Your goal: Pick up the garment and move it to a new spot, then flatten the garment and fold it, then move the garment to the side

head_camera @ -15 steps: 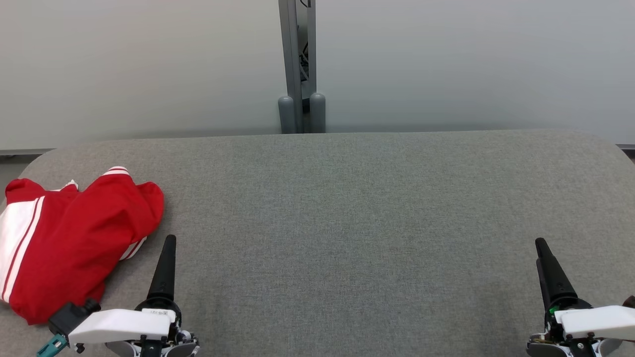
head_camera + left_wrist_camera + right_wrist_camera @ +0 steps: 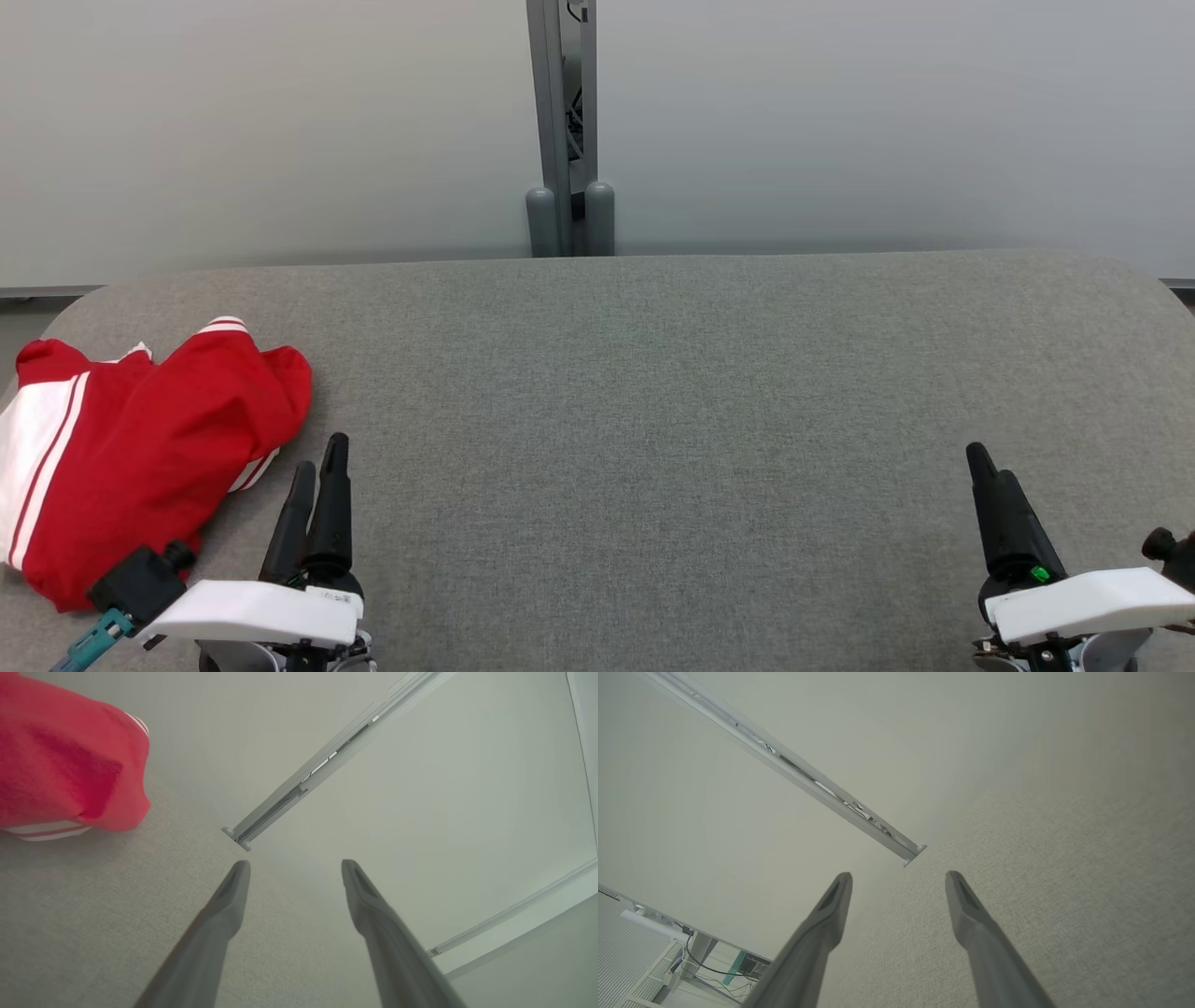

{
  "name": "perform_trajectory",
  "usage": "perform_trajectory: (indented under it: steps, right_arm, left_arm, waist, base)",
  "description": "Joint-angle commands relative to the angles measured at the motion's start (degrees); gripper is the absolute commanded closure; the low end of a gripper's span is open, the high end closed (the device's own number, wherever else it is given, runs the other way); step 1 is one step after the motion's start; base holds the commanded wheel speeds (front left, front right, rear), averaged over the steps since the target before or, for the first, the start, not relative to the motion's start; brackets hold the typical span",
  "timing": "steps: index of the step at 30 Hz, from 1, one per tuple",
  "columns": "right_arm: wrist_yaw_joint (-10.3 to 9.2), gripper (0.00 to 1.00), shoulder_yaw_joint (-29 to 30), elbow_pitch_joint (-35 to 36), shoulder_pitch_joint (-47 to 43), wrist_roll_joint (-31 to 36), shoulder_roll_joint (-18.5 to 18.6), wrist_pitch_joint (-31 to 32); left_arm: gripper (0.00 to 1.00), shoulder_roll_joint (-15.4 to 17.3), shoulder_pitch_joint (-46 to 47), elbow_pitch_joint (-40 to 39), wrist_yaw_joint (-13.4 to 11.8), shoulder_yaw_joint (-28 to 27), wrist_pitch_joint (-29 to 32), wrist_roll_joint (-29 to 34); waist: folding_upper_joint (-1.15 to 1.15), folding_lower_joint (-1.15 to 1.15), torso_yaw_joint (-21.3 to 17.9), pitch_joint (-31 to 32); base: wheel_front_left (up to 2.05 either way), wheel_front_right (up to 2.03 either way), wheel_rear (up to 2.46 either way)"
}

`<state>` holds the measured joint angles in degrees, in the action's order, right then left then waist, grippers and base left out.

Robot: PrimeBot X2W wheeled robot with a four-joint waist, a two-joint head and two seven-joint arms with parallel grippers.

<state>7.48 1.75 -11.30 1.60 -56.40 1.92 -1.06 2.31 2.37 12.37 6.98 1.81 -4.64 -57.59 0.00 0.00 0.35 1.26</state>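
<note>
Lying bunched at the left edge of the grey surface (image 2: pixel 653 420), the red-and-white garment (image 2: pixel 140 448) sits just beside the left pincer (image 2: pixel 320 455), which points forward, spread apart and empty. Near the right edge, the right pincer (image 2: pixel 990 464) hovers likewise, parted and holding nothing.

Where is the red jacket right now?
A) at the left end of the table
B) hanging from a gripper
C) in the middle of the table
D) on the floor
A: the red jacket lies bunched up on the grey table at its left end, beside the open left gripper, not between its fingers.
</note>
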Motion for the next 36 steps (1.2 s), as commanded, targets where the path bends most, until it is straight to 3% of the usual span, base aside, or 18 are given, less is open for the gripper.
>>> perform_trajectory:
  steps: [1, 25, 36]
  right_arm:
    - [0.01, 0.0, -0.59, 1.61, 0.21, 3.78, 0.57, -0.91]
    - [0.02, 0.0, -4.06, 4.81, -1.27, 24.57, 0.77, -5.81]
    - [0.01, 0.0, -2.75, 4.61, -1.84, 31.44, 0.8, -7.68]
  left_arm:
    - [0.0, 0.2, 0.11, -1.47, -0.42, 0.42, -0.62, 3.02]
    - [0.0, 0.4, -1.28, -5.04, -3.69, 2.83, -4.3, 21.93]
    - [0.0, 0.46, -1.9, -5.21, -4.69, 3.49, -5.64, 28.56]
  waist:
    - [0.0, 0.0, 0.05, 0.05]
    - [0.0, 0.0, 0.45, 0.63]
    - [0.0, 0.0, 0.76, 1.19]
  base:
    - [0.0, 0.0, 0.0]
    - [0.0, 0.0, 0.0]
    - [0.0, 0.0, 0.0]
